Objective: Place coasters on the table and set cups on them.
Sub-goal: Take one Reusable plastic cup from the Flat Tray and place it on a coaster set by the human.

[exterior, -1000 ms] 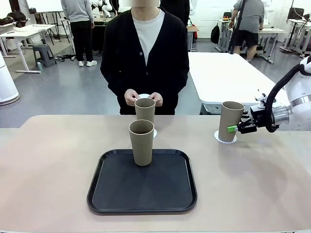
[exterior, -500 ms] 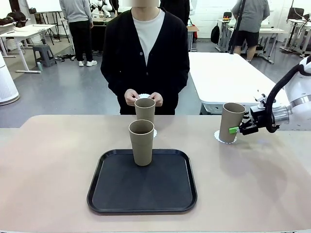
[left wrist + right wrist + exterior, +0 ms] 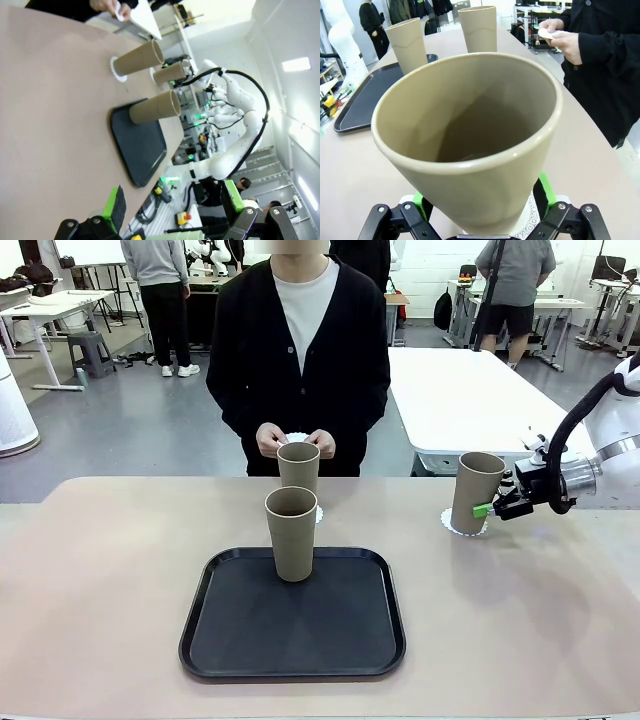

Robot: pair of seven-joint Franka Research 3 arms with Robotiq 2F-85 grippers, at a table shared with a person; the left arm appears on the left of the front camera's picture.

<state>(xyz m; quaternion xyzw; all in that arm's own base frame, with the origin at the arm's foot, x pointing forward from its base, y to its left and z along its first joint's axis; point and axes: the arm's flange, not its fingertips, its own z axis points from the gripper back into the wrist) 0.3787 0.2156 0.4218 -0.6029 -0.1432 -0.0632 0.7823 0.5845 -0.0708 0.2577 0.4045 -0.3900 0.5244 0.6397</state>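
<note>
Three tall tapered matte beige-brown tumblers stand upright on the large beige-tan tabletop (image 3: 100, 590). One tumbler (image 3: 291, 533) sits inside the black rounded-square tray (image 3: 240, 640), near its far edge. A second tumbler (image 3: 298, 468) stands just behind the tray on a thin white scalloped coaster (image 3: 319, 513), close to the person's hands (image 3: 270, 440) — they pinch another white coaster (image 3: 297, 437) between them. The third tumbler (image 3: 475, 490) stands to the robot's right on its own white coaster (image 3: 447, 521). The right gripper (image 3: 488, 508) sits low at its side, jaws spread wide with the green pads (image 3: 544, 189) flanking the tumbler's base, not closed on it. The left gripper (image 3: 175, 205) hangs above the table — jaws wide, empty
</note>
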